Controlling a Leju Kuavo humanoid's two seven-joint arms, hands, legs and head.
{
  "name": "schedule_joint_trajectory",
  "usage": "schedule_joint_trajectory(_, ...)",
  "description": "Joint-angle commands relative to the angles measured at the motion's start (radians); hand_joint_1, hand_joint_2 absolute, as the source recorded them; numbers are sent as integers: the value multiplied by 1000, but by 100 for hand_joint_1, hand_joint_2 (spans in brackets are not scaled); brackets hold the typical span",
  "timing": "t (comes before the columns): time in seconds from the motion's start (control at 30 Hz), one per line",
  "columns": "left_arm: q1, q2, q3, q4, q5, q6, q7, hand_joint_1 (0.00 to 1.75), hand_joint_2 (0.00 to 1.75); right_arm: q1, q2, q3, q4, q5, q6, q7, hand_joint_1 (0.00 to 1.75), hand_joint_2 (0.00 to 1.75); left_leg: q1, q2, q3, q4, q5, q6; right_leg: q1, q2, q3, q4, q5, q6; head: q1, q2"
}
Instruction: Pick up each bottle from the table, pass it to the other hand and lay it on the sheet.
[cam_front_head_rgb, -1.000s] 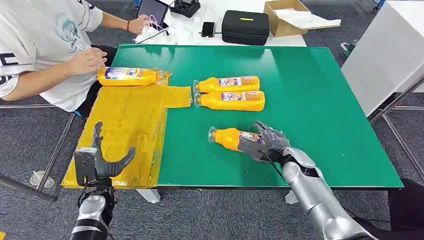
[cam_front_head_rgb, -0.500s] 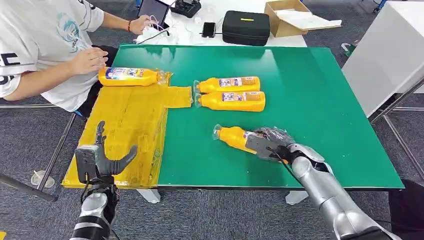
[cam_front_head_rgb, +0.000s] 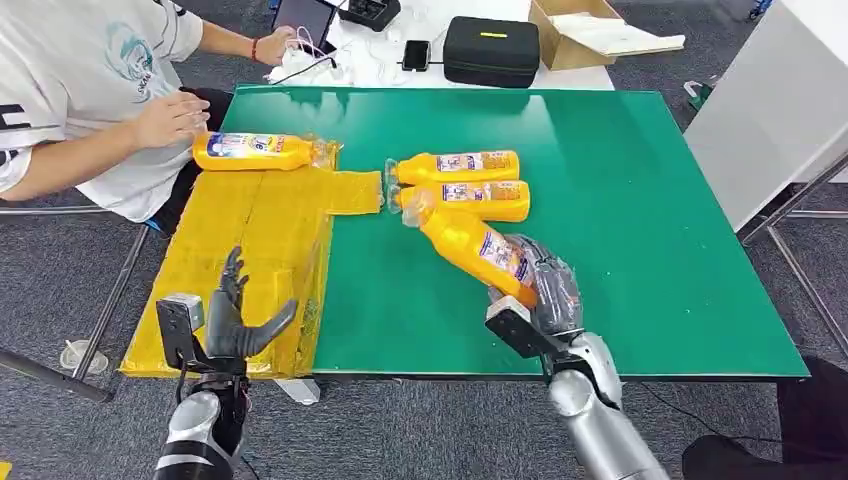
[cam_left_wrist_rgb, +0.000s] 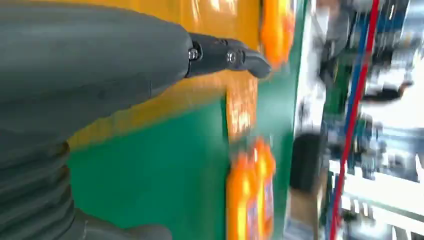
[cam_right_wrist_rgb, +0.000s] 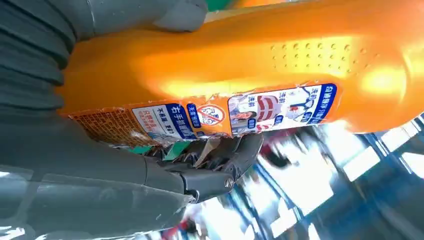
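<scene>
Green desk (cam_front_head_rgb: 650, 200) with a yellow sheet (cam_front_head_rgb: 250, 250) along its left edge. Near the front edge, the right hand (cam_front_head_rgb: 540, 290) grips an orange bottle (cam_front_head_rgb: 470, 243) by its base, lifted and tilted. The left hand (cam_front_head_rgb: 235, 325) waits empty, fingers spread. Farther back, two bottles (cam_front_head_rgb: 455, 185) remain; one bottle (cam_front_head_rgb: 255, 151) lies on the sheet's far end.

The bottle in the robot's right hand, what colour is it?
Orange, with a blue, white and red label. The bottle shows best in the right wrist view, gripped by the right hand.
</scene>
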Motion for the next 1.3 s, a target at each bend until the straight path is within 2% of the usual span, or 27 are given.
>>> schedule_joint_trajectory(0.03,-3,20,-140,-85,128,-117,59,0,175,71,137,-94,-83,-34,-118,-135,175,175,0,1,5,1,-3,1,1,-1,5,0,-2,-2,0,0)
schedule_joint_trajectory(0.13,1,38,-193,-91,223,-218,87,0,175,73,155,-87,-23,-46,-101,-163,175,175,-1,2,4,0,-2,1,0,0,5,0,-1,-2,0,0)
schedule_joint_trajectory(0.23,5,43,-212,-99,230,-220,87,0,175,64,170,-80,31,-50,-113,-196,175,175,-1,2,4,-1,-2,1,0,1,4,-1,-1,-2,0,0)
schedule_joint_trajectory(0.37,-5,63,-262,-92,290,-285,96,0,175,48,193,-37,135,-53,-71,-224,175,175,-1,3,5,-2,-1,0,0,1,4,-2,0,-2,0,0)
schedule_joint_trajectory(0.5,-8,67,-271,-91,301,-298,97,0,175,42,197,-30,156,-51,-76,-231,175,175,-1,2,4,-1,-1,0,0,1,3,-1,0,-1,0,0)
schedule_joint_trajectory(0.6,-21,78,-308,-74,349,-347,111,0,175,25,225,38,234,-39,-64,-239,175,175,-1,3,5,-2,-2,1,0,1,5,-2,-1,-1,0,0)
schedule_joint_trajectory(0.67,-38,80,-329,-49,352,-342,116,0,175,-3,244,114,318,7,-142,-239,175,175,-1,4,5,-1,-2,1,0,3,5,-2,0,-2,0,0)
schedule_joint_trajectory(0.7,-45,80,-335,-39,349,-337,117,0,175,-10,252,112,341,79,-171,-239,175,175,-1,5,7,-2,-2,1,0,4,6,-2,0,-2,0,0)
schedule_joint_trajectory(0.77,-79,78,-357,6,304,-296,116,0,175,-7,319,58,362,272,-171,-239,175,175,0,6,7,-2,-2,0,0,4,5,-2,0,-2,0,0)
schedule_joint_trajectory(0.87,-108,74,-370,60,295,-284,120,0,175,-14,352,56,383,359,-171,-239,175,175,-1,2,4,-2,-1,0,0,0,3,-1,0,-2,0,0)
schedule_joint_trajectory(1.07,-134,69,-372,115,296,-270,132,0,175,-10,355,74,370,427,-171,-218,175,175,0,2,7,-2,-1,1,0,0,6,-2,-1,-2,0,0)
schedule_joint_trajectory(1.17,-144,63,-366,139,304,-267,136,0,175,-3,355,83,359,462,-171,-202,175,175,0,1,2,-1,-1,0,0,0,2,-1,0,-1,0,0)
schedule_joint_trajectory(1.23,-147,55,-356,154,336,-292,140,0,175,-6,355,92,370,456,-171,-200,175,175,-1,1,2,-1,0,0,-1,0,1,0,0,-1,1,0)
schedule_joint_trajectory(1.27,-147,52,-348,158,362,-315,141,0,175,-6,355,95,377,462,-171,-196,175,175,-1,2,8,-1,-3,1,0,0,8,-1,-2,-3,0,0)
schedule_joint_trajectory(1.3,-144,48,-342,156,388,-336,144,0,175,-8,355,99,390,454,-171,-198,175,175,-1,0,6,-1,-2,0,0,-1,6,-1,-2,-2,1,0)
